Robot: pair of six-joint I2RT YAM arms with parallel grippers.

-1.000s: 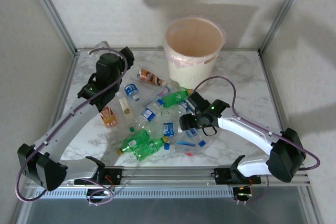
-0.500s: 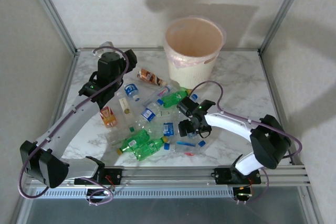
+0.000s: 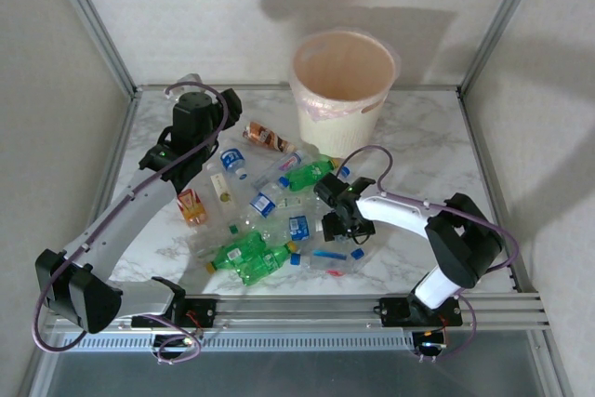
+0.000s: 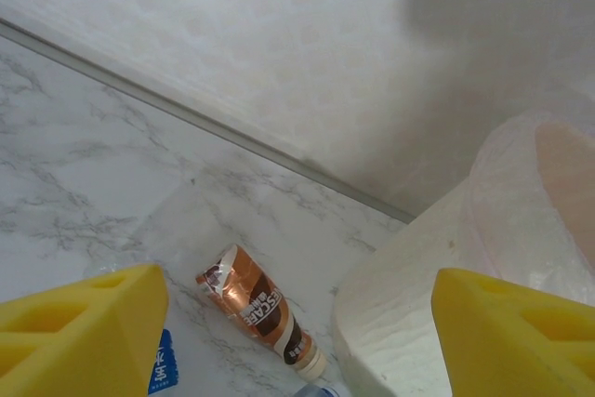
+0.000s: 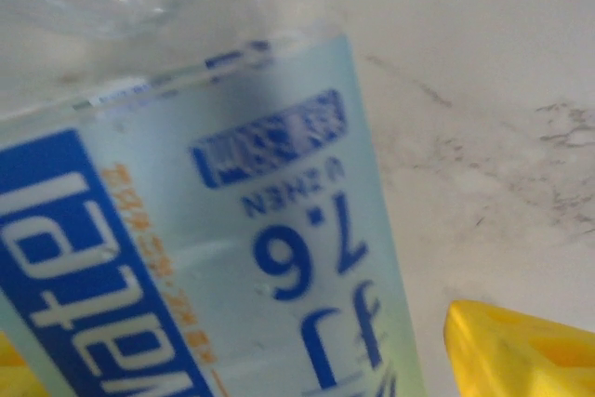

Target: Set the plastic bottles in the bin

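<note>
Right, nearest the bases the bottles (image 3: 265,230) lie heaped on the table (image 3: 418,137), and the bin looks empty. Right gripper (image 3: 335,225) is down in the heap, jaws apart astride a clear blue-label bottle (image 5: 186,258). A gap shows at one pad (image 5: 511,350), so it's lined up but not clamped. Left gripper (image 3: 226,101) hangs further back, spread wide and empty. It's pointing out over the brown bottle (image 4: 258,309) just beside the bin (image 3: 339,123) at the far edge.
</note>
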